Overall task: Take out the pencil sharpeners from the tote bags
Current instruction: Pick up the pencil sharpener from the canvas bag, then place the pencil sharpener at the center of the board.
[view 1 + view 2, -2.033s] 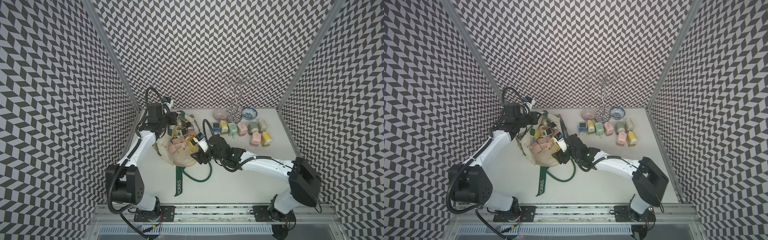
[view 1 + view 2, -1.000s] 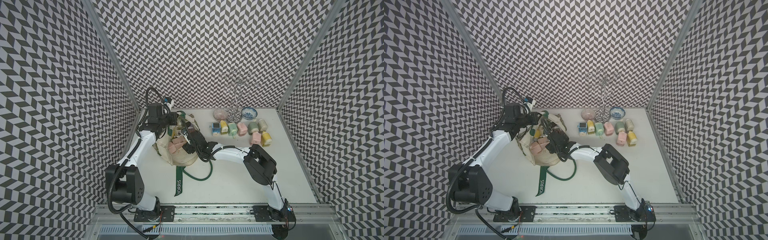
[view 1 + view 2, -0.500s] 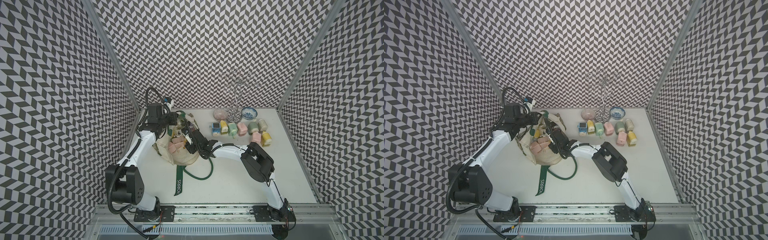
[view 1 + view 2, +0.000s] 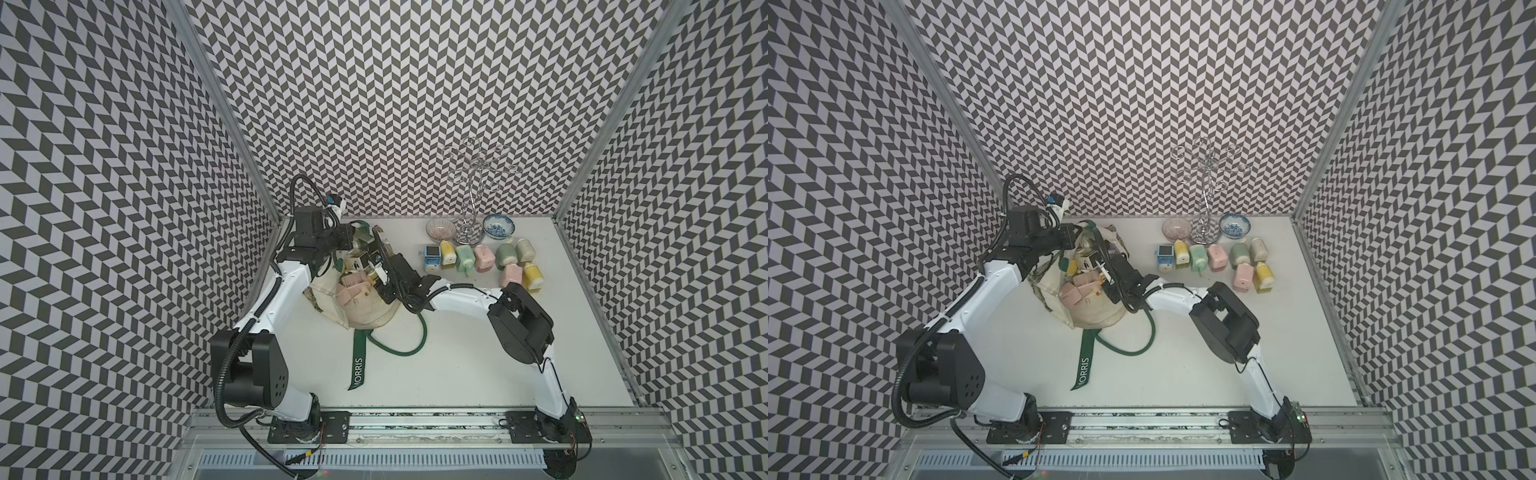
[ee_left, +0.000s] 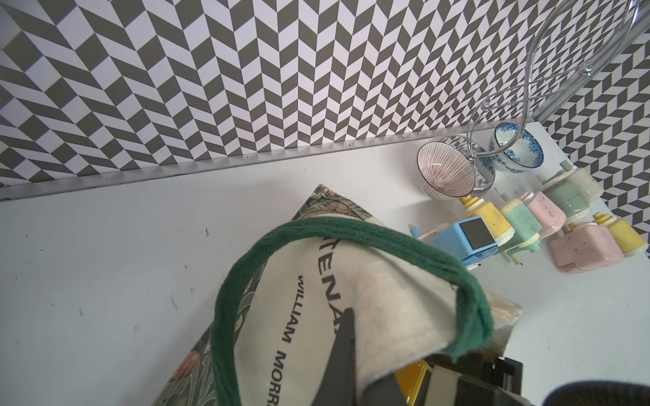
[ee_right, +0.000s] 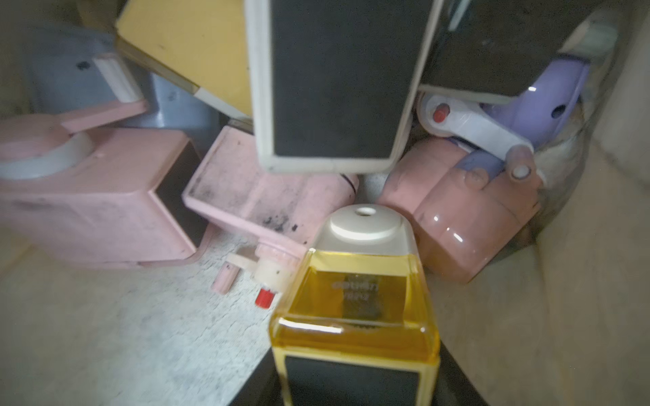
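Note:
The cream tote bag point(image 4: 368, 309) point(image 4: 1096, 311) lies at the back left with its mouth held up. My left gripper point(image 4: 349, 243) point(image 5: 351, 355) is shut on the bag's cream rim beside the green handle point(image 5: 351, 233). My right gripper point(image 4: 376, 270) point(image 6: 355, 379) reaches inside the bag, shut on a clear yellow pencil sharpener point(image 6: 355, 291) that fills the gap between its jaws. Pink sharpeners point(image 6: 98, 197) point(image 4: 351, 289), a lilac one point(image 6: 548, 95) and yellow ones lie piled in the bag. Several pastel sharpeners point(image 4: 482, 257) point(image 4: 1214, 257) stand in a row on the table.
Two small patterned bowls point(image 4: 440, 229) point(image 4: 498, 226) and a wire stand point(image 4: 471, 208) sit at the back behind the row. A green strap lettered MORRIS point(image 4: 358, 368) trails toward the front. The left wall stands close to the bag.
My right arm has pushed into the bag's mouth and its jaws have closed round the yellow sharpener. The left arm has kept its hold on the rim.

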`<state>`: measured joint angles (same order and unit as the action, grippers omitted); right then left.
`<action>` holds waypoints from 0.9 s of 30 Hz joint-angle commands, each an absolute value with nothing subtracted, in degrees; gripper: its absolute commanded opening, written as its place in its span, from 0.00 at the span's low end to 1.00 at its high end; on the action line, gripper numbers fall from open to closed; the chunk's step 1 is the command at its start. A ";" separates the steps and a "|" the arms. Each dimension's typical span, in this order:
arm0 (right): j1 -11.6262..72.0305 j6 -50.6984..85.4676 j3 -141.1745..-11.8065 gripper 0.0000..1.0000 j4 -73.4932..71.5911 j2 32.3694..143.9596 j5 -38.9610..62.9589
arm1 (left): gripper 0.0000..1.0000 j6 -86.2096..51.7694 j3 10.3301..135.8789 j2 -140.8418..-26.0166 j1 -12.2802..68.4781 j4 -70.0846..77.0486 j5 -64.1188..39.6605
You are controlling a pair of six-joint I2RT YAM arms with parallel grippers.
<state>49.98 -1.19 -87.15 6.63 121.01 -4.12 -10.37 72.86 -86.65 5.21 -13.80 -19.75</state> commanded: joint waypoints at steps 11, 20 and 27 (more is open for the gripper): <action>50.10 5.08 -77.20 0.32 15.69 96.39 2.55 | 0.00 -10.24 73.23 -84.76 4.66 -14.08 -18.05; 40.67 11.09 -71.82 0.32 23.57 85.30 -1.25 | 0.00 -10.36 73.04 -85.00 4.74 -13.81 -18.14; 27.35 15.04 -70.34 0.32 30.93 85.91 -2.66 | 0.00 -10.54 72.86 -85.12 4.76 -13.57 -18.46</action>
<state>30.57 12.32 -69.56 28.16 85.76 -1.19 -10.35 72.86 -86.65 5.21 -13.72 -18.74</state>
